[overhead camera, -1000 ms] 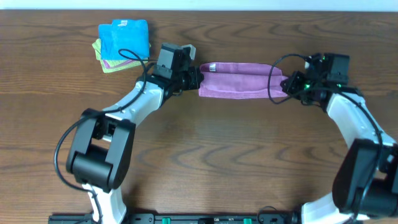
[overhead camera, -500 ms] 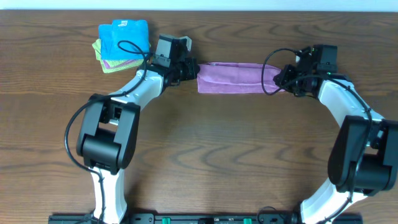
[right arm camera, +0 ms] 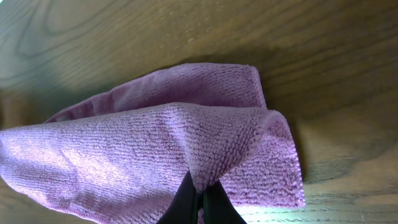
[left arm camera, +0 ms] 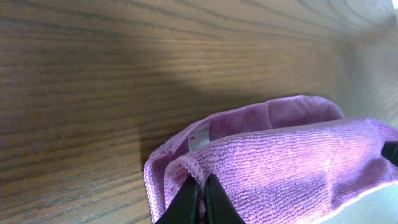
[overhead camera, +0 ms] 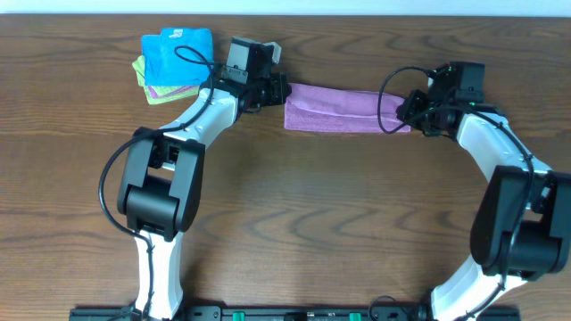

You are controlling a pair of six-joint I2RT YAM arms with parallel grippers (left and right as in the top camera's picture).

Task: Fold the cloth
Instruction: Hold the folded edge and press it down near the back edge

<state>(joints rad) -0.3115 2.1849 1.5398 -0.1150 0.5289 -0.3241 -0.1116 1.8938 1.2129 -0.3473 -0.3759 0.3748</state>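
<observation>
Since half a second ago, the left arm's elbow has swung a little to the right and farther up the table (overhead camera: 294, 223). Its left gripper (overhead camera: 278, 92) has carried its end of the purple cloth (overhead camera: 343, 109) slightly farther away. The right arm has barely shifted. The cloth's far edge now slopes, farther at the left end than at the right, where before the strip lay more level. Against a second ago, the whole cloth sits farther from the near edge and shows as a narrower band.

Both arms rise from their bases at the near edge, bend at the elbows and reach toward the far side. Their forearms angle inward so that the grippers face each other across the cloth. The left gripper (left arm camera: 200, 186) has its fingers pressed together on the folded upper edge of the cloth (left arm camera: 286, 162). A lower layer with a white label (left arm camera: 200, 134) lies on the wood just beyond. The right gripper (right arm camera: 198, 190) likewise pinches the top layer of the cloth (right arm camera: 143, 149) near its corner, its fingers closed tight. A second layer spreads behind and beside the held fold. The cloth stretches between the two grippers in the far middle of the table, doubled along its length.

At the far left, apart from the cloth, lies a stack of folded cloths (overhead camera: 177, 55) with a blue one on top.
</observation>
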